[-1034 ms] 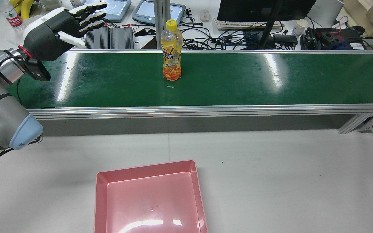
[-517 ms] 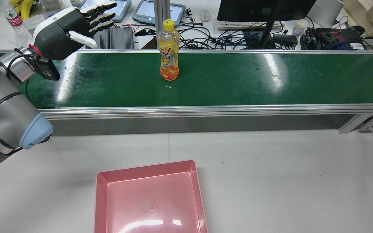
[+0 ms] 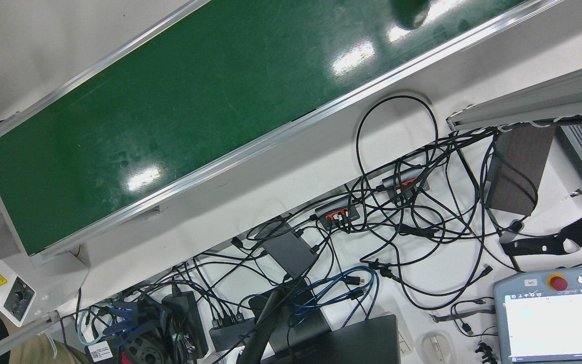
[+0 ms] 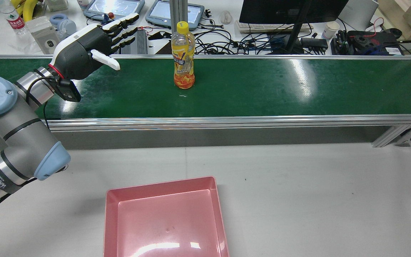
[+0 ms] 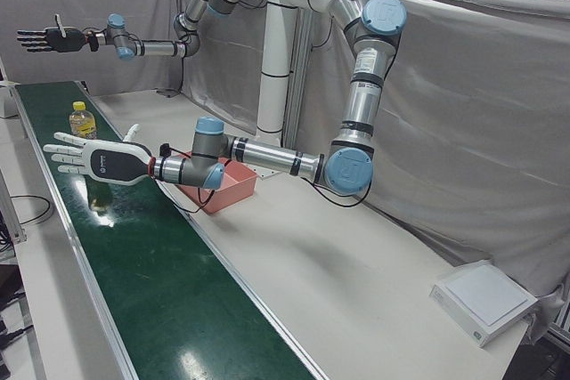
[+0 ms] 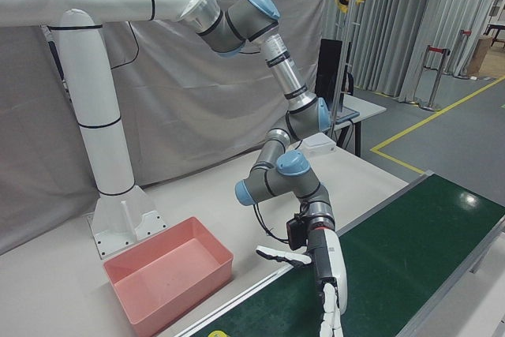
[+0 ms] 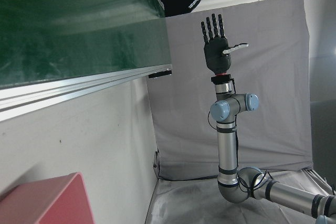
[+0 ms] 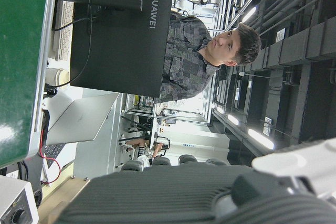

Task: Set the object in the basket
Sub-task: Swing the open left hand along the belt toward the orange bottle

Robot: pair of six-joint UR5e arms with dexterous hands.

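Observation:
A yellow-capped bottle [image 4: 183, 57] of orange drink stands upright on the green conveyor belt [image 4: 280, 87]. To its left my left hand [image 4: 91, 50] hovers over the belt's far edge, open, fingers spread and pointing across the belt, a clear gap away. The left-front view shows that hand [image 5: 98, 159] level with the bottle [image 5: 82, 118]. The pink basket [image 4: 166, 217] sits empty on the white table, on the near side of the belt. My right hand [image 5: 49, 39] is raised high beyond the belt's far end, open and holding nothing; the left hand view also shows this hand [image 7: 215, 48].
Behind the belt lie a monitor [image 4: 291, 10], tangled cables [image 4: 227, 44], teach pendants [image 4: 177, 14] and a water bottle [image 4: 13, 18]. A person [image 8: 210, 51] sits beyond the monitor. An aluminium rail [image 4: 205, 123] edges the belt. White table [image 4: 316, 192] stretches right of the basket.
My left hand has swung right and lower, closing on the bottle. The bottle has drifted left along the belt.

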